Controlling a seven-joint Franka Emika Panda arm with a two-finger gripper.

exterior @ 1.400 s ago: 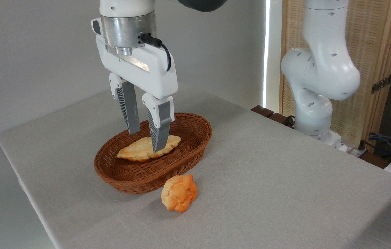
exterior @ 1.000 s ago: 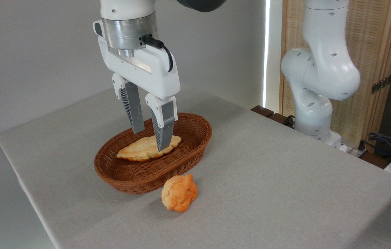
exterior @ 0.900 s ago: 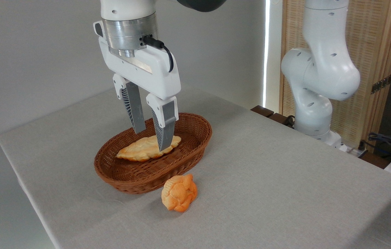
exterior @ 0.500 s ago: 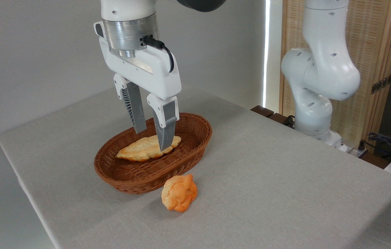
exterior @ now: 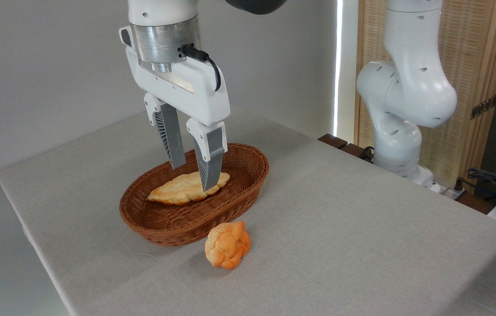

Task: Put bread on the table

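The bread (exterior: pixel 188 188) lies in the basket (exterior: pixel 248 184) at centre frame, directly under the jaws, which stand apart (one fingertip overlapping its right half). The gripper (exterior: pixel 193 177) hangs straight down from the upper left, above the grey desk (exterior: pixel 340 228).

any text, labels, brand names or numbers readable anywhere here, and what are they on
None: no readable text in this view.
The gripper body, the arm, the basket, the bread, the bun and the table show no lettering.
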